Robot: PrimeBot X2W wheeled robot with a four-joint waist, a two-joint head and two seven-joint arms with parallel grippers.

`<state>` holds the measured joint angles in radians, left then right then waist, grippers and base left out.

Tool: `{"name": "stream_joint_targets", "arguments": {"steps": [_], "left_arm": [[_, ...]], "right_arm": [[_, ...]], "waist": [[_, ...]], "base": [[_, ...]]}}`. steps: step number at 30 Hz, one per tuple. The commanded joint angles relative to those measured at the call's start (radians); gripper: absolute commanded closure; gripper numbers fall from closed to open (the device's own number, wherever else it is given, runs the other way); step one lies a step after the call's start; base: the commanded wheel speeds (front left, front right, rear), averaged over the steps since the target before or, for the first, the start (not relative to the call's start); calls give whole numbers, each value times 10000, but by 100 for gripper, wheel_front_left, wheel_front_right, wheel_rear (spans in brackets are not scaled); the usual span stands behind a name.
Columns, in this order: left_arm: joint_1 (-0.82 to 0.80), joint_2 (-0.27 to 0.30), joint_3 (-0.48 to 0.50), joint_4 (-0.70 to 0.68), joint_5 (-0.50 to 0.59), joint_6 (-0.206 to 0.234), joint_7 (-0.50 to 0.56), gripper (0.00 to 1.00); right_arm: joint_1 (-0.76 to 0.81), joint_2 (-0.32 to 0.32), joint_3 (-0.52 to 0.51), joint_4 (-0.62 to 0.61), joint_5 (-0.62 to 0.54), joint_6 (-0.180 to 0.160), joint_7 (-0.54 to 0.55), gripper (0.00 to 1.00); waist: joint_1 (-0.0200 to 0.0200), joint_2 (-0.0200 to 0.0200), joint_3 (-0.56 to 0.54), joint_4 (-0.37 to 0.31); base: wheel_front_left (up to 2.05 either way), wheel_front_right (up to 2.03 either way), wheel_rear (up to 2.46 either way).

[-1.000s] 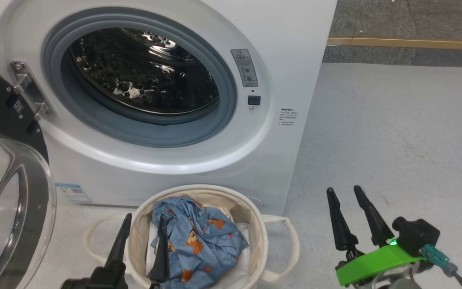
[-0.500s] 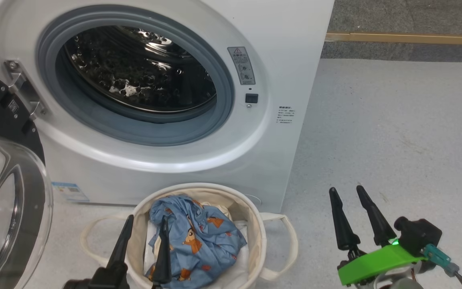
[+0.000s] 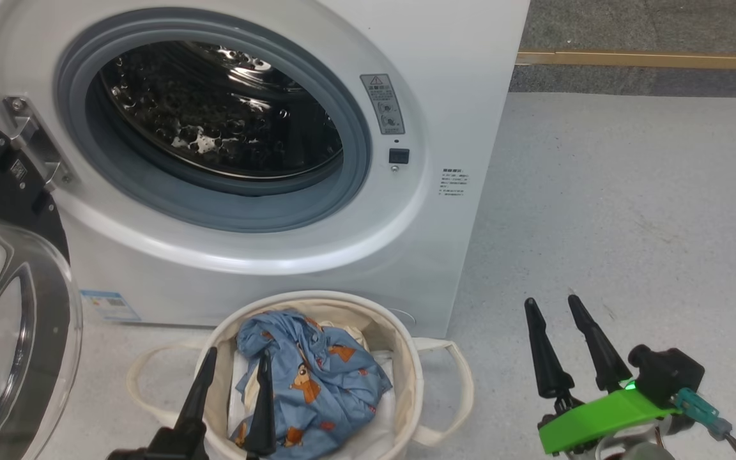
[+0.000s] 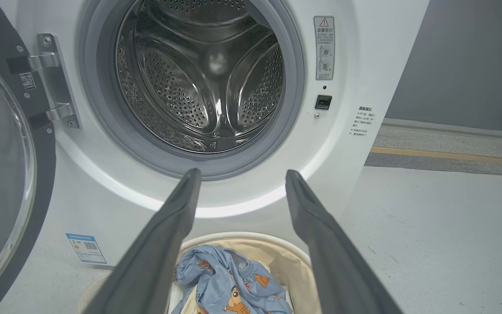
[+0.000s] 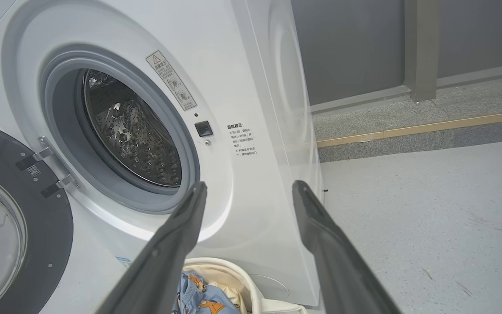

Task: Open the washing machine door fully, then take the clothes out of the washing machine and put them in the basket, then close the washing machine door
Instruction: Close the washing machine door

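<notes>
Left claw (image 3: pixel 238 352) hangs released above the basket (image 3: pixel 408 367), with the washing machine door (image 3: pixel 20 300) standing wide open just to its left, hinged edge at the washing machine (image 3: pixel 451 96). Drum (image 3: pixel 227 121) looks empty; the blue printed clothes (image 3: pixel 323 383) lie in the basket. Right claw (image 3: pixel 550 300), released too, hovers over the floor (image 3: pixel 630 211) well to the right, so the left arm seems nearer for swinging the door shut

— How much of the washing machine door (image 3: pixel 13 306) is in sight?
— Its right part; the head view's left edge cuts off the rest.
— The basket (image 3: pixel 409 383)?
— Its near side runs off the bottom edge, and the blue printed garment (image 3: pixel 323 383) covers most of what lies beneath.
— The blue label (image 3: pixel 109 305), the printed text (image 3: pixel 455 182)?
— Too small to read.
</notes>
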<state>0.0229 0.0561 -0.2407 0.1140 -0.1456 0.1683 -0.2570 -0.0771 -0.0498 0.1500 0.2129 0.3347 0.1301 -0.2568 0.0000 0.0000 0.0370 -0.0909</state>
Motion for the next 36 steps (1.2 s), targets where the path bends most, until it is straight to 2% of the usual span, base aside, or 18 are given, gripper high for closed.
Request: {"name": "stream_joint_targets", "arguments": {"steps": [1, 12, 18, 23, 30, 36], "left_arm": [[-318, -58, 276, -263, -99, 101, -47, 0], [-364, -58, 152, -164, -141, 114, -47, 0], [-367, -58, 143, -127, -503, 17, -47, 0], [-437, -58, 242, -125, -655, 123, -47, 0], [-448, -59, 261, -140, -582, 124, -47, 0], [-441, -59, 209, -124, -546, 129, -47, 0]], "right_arm": [[-351, -4, 192, -311, -40, 6, -49, 0], [-380, -4, 239, -372, 34, 6, -49, 0], [-387, -4, 240, -388, 51, 6, -49, 0], [-408, -4, 230, -382, 59, 6, -49, 0], [-415, -4, 213, -337, 54, 6, -49, 0], [-410, -4, 226, -299, 18, 6, -49, 0]], "waist": [[0, 0, 8, 5], [0, 0, -13, -12], [0, 0, 11, -17], [0, 0, 72, -17], [0, 0, 121, 3], [0, 0, 73, 40]], "base": [[0, 0, 0], [0, 0, 0], [0, 0, 0], [-16, 9, 7], [-125, 54, 71], [-204, 152, 53]]}}
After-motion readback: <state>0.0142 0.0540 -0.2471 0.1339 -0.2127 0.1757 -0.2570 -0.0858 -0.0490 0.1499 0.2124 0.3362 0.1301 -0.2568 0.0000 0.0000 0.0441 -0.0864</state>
